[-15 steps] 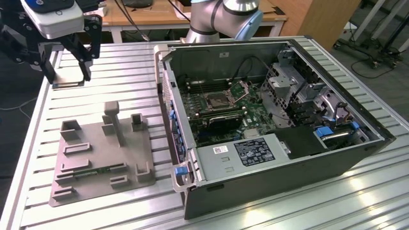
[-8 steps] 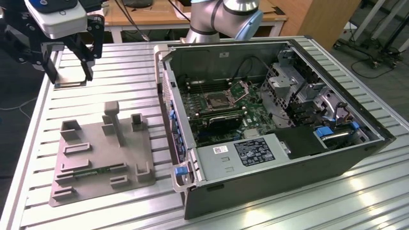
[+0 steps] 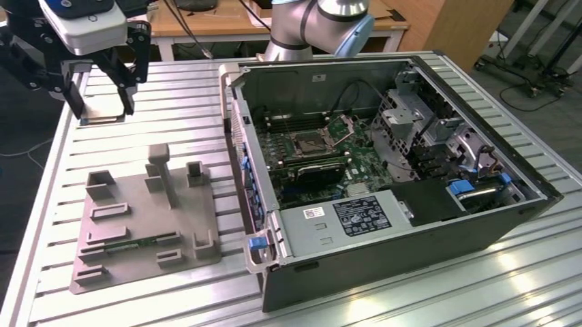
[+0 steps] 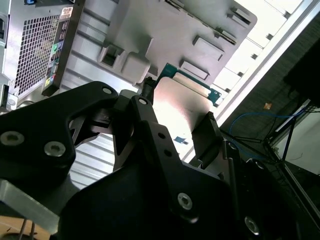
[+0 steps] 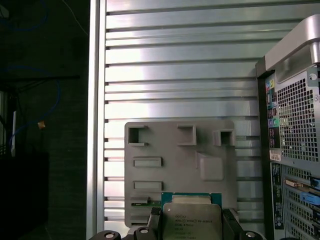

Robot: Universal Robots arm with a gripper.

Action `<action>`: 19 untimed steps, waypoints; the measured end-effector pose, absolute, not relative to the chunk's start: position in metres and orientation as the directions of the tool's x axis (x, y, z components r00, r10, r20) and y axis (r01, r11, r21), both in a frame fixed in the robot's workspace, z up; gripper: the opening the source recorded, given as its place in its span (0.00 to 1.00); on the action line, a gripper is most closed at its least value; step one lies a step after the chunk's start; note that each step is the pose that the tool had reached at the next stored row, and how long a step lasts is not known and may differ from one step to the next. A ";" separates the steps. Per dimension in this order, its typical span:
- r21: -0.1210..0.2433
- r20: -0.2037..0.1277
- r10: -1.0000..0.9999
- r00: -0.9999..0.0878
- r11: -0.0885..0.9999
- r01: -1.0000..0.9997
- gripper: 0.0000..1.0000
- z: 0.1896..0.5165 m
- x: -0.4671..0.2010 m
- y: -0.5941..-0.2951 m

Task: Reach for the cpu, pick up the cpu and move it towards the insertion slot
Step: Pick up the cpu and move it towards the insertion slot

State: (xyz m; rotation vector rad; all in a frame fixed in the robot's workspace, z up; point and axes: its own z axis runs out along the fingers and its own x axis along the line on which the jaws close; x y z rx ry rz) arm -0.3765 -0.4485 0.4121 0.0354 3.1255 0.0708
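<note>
Black two-finger gripper hangs raised, fingers down, beyond one grey plastic tray
Jaws clamp one silvery square cpu; one metal-framed insertion slot sits in one open computer case beside tray

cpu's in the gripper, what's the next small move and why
Probably a level carry toward the exterior view's right, without lowering. The gripper grips the cpu above the table, past the far edge of the grey tray. The insertion slot lies inside the open case, behind the case wall, so height looks necessary.
</note>
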 end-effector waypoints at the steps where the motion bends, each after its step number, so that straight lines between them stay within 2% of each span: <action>1: 0.045 -0.015 0.023 -1.000 0.999 0.022 0.54 0.412 -0.376 -0.448; 19: 0.045 -0.015 0.023 -1.000 0.999 0.022 0.54 0.411 -0.364 -0.448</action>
